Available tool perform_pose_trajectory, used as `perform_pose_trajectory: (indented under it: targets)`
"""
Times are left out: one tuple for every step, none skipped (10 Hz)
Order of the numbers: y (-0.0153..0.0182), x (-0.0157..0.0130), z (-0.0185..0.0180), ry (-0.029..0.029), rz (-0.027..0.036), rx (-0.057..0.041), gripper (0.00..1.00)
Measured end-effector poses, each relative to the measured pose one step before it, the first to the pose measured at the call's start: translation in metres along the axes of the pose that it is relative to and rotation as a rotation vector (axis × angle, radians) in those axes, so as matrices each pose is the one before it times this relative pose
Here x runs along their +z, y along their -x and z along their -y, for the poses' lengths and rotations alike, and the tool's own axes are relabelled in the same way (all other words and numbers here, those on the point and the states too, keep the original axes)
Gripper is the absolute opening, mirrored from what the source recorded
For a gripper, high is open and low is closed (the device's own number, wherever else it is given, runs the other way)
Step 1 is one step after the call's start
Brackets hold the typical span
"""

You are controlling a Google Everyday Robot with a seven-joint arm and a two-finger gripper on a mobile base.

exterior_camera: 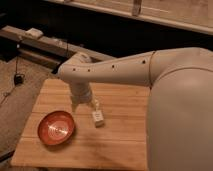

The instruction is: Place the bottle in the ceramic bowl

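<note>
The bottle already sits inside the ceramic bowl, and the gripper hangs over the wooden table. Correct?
Not quite. The camera view shows the bottle on the wooden table, apart from the ceramic bowl, not in it. The gripper does hang over the table, close by the bottle.

Smooth, matt white gripper [86, 106] over a pale, planked wooden table [125, 142].
Just beside the gripper, a small whitish translucent bottle [98, 117]; farther off, a round glossy orange-red ceramic bowl [56, 128].
</note>
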Motion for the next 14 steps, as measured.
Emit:
perform_pose_trajectory:
  targets:
    - [0.00005, -0.00016, -0.00014, 0.00039, 0.00034, 0.0, 0.65]
    - [0.00006, -0.00002, -0.00006, 0.00006, 0.00017, -0.00005, 0.65]
    - [-0.00004, -0.00001, 0.00009, -0.00005, -0.00013, 0.00011, 0.65]
    - [0.00006, -0.00004, 0.00009, 0.0001, 0.00013, 0.00029, 0.65]
    - [0.00001, -0.00009, -0.00029, 0.00015, 0.00017, -0.00047, 0.65]
    - [-0.00003, 0.00005, 0.00005, -0.00008, -0.0001, 0.0, 0.65]
    - [0.00002, 0.00002, 0.00011, -0.00007, 0.00002, 0.00018, 0.65]
    - [-0.00001, -0.00003, -0.00005, 0.00004, 0.00001, -0.00007, 0.65]
    - [0.0, 0.00001, -0.00003, 0.00001, -0.00001, -0.00004, 0.65]
    - [-0.00001, 0.00001, 0.00005, -0.00004, -0.00003, 0.00006, 0.65]
    - [0.00003, -0.00003, 0.00007, 0.00005, 0.00006, 0.00018, 0.65]
    - [0.00014, -0.0001, -0.00008, 0.00017, 0.00026, -0.00036, 0.65]
    - [0.00052, -0.00033, 0.00035, -0.00133, -0.00088, -0.00213, 0.65]
    - [0.00261, 0.00102, 0.00242, -0.00474, -0.00696, -0.00651, 0.65]
